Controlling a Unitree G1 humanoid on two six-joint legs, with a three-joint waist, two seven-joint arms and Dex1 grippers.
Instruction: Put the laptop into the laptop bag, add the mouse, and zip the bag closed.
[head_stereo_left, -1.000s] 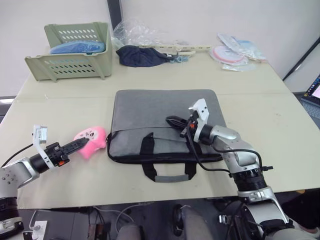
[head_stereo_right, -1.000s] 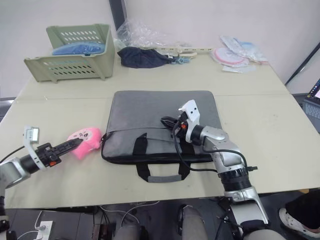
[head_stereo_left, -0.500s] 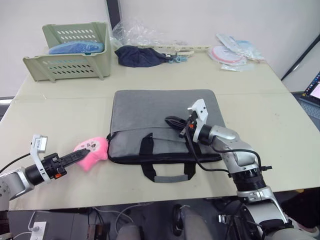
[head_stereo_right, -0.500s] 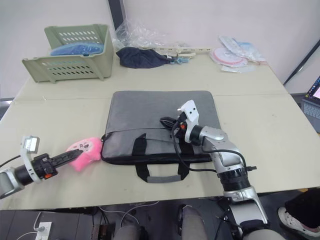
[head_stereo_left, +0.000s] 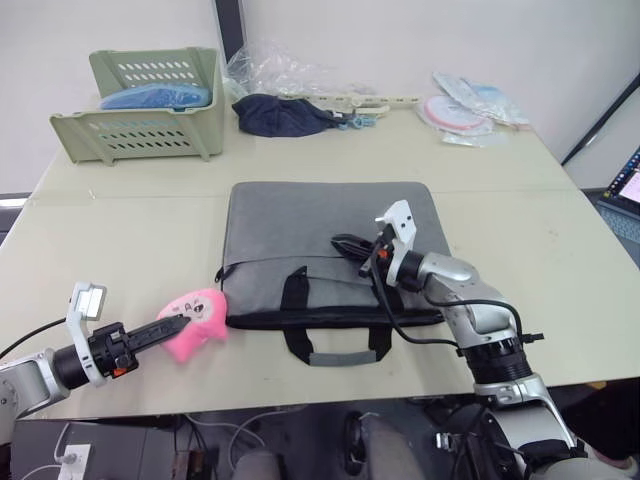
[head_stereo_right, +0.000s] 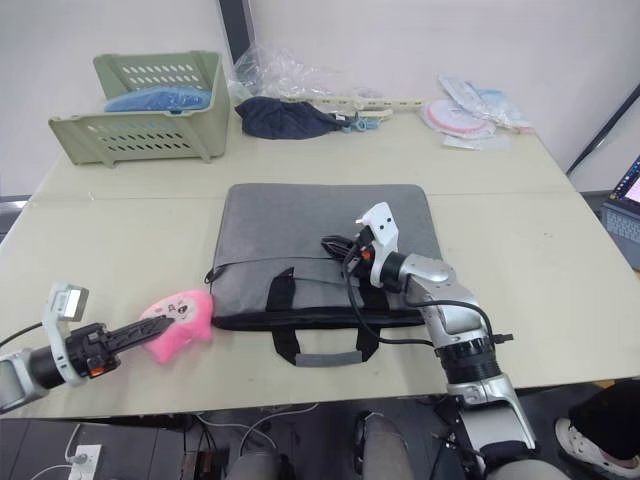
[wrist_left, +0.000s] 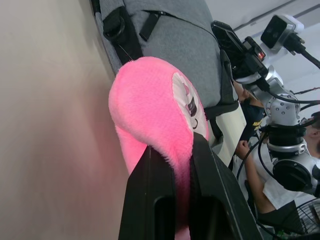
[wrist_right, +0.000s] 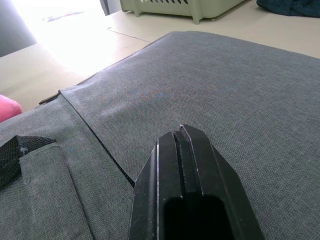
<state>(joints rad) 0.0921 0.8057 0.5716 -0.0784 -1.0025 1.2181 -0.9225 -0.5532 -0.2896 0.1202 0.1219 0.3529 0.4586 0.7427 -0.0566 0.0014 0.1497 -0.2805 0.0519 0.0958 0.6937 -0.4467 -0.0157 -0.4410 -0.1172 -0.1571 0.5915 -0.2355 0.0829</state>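
On the table's near edge, the left gripper (head_stereo_left: 172, 326) is clamped on the pink plush toy (head_stereo_left: 195, 320); the right gripper (wrist_right: 183, 136), fingers together and empty, rests on the soft grey laptop bag (head_stereo_left: 325, 225), best gripped by its handle (head_stereo_left: 338, 352).

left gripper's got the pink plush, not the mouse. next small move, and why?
Probably keep the left gripper shut and go on pulling the pink plush toy along the laptop bag's edge, toward the near side and right. Its fingers are shut on the plush, which seems to hang from the bag's zip and sits just beside the bag's corner. The right gripper rests shut on the bag.
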